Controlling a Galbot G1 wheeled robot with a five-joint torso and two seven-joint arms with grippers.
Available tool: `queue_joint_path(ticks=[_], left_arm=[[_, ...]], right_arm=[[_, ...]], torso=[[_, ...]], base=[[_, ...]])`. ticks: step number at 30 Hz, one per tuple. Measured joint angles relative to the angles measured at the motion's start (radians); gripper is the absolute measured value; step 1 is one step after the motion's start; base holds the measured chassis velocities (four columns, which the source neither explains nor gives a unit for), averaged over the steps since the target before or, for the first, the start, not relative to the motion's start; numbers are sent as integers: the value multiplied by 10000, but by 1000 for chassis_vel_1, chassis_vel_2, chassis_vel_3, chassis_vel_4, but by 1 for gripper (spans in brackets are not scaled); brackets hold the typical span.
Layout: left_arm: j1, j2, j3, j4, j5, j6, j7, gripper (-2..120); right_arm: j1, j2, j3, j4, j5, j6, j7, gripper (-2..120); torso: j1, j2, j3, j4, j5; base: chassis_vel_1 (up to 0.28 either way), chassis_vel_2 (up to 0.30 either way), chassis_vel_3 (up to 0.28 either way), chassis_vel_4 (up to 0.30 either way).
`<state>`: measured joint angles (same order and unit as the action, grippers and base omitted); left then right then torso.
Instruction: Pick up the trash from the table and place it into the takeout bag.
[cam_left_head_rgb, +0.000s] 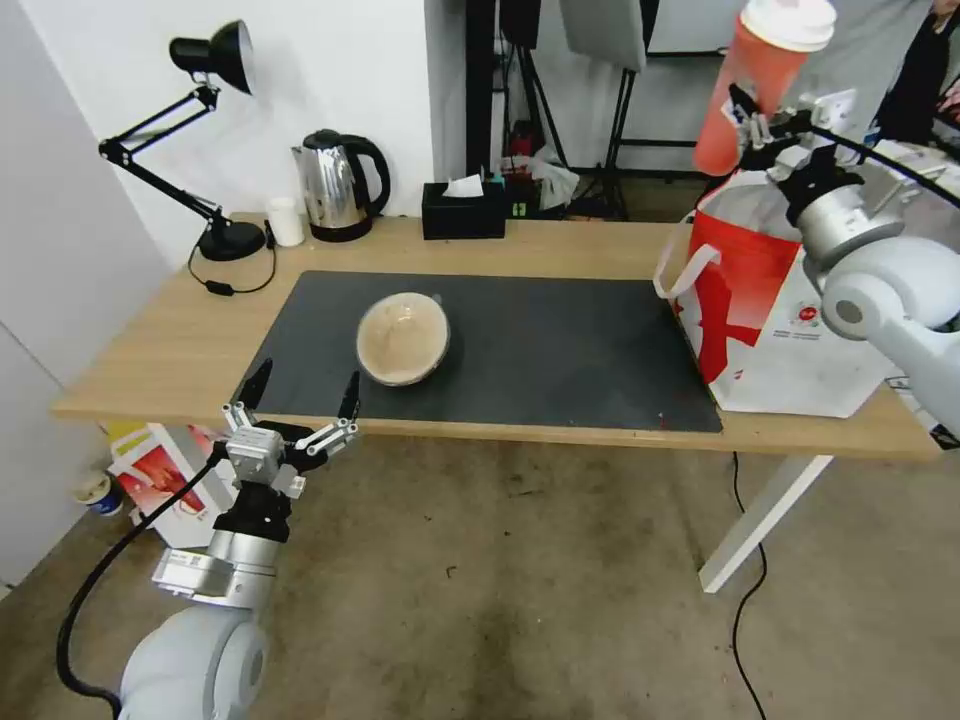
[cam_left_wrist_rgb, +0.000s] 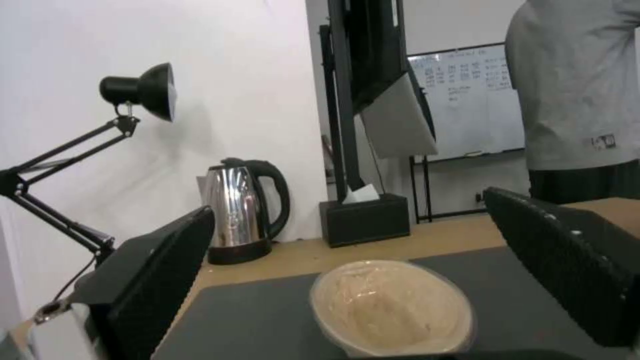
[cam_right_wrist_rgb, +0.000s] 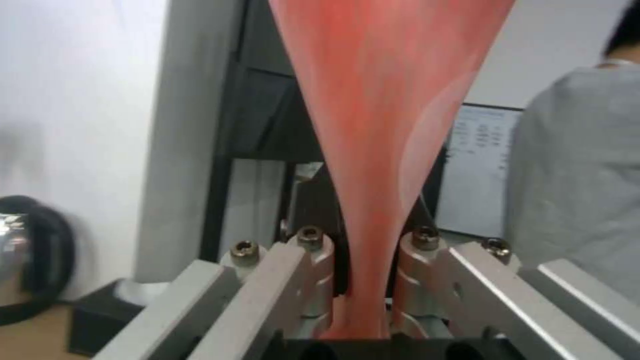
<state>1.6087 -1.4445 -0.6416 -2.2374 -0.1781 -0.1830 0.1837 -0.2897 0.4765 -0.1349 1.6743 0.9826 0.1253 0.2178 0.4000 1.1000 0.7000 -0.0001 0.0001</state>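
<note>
Worktop (cam_left_head_rgb: 180, 340): light wood on white legs, set against a white wall, with a dark grey mat (cam_left_head_rgb: 560, 350) across its middle. Bare concrete floor below, stands and a whiteboard in the room behind.

Along the back edge, left to right: black desk lamp (cam_left_head_rgb: 215, 60), small white cup (cam_left_head_rgb: 286, 221), steel kettle (cam_left_head_rgb: 340, 185), black tissue box (cam_left_head_rgb: 463, 210).

Left gripper (cam_left_head_rgb: 300, 392): low, just off the front edge of the worktop at the mat's near-left corner, pointing toward the wall, fingers (cam_left_wrist_rgb: 153, 280) spread wide and holding nothing.

Tan bowl (cam_left_head_rgb: 403, 338): on the mat just beyond that gripper, upright with its open mouth facing up. In the left wrist view it lies between the two spread fingers but farther out, touching neither.

Takeout bag (cam_left_head_rgb: 770, 320): white with a red panel and strap handles, upright at the right end of the worktop.

Right gripper (cam_left_head_rgb: 745, 118): raised above the bag's open mouth, fingers clenched on the lower part of the red cup (cam_left_head_rgb: 762, 75). The cup, white lid on, leans slightly and is clear of the bag.
</note>
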Motion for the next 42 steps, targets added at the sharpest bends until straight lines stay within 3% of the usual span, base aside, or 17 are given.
queue_joint_path(ticks=[24, 38, 40, 42], left_arm=[[80, -5, -56, -36, 140, -38, 9, 100], [56, 47, -99, 9, 142, -41, 9, 100], [36, 60, -104, 11, 134, -37, 9, 100], [31, 60, -104, 12, 130, -34, 9, 100]], right_arm=[[943, 680, 11, -3130, -1623, -41, 489, 4], [642, 781, 85, -3112, -1889, -654, 1011, 51], [606, 831, 90, -3082, -1975, -671, 1091, 63], [597, 844, 90, -3053, -1998, -679, 1125, 66]], torso=[[0, -1, 0, 2, 0], [0, -1, 1, 1, 0], [0, 0, 0, 1, 0], [0, 0, 0, 1, 0]], base=[[0, 0, 0, 0], [0, 0, 0, 0], [0, 0, 0, 0], [0, 0, 0, 0]])
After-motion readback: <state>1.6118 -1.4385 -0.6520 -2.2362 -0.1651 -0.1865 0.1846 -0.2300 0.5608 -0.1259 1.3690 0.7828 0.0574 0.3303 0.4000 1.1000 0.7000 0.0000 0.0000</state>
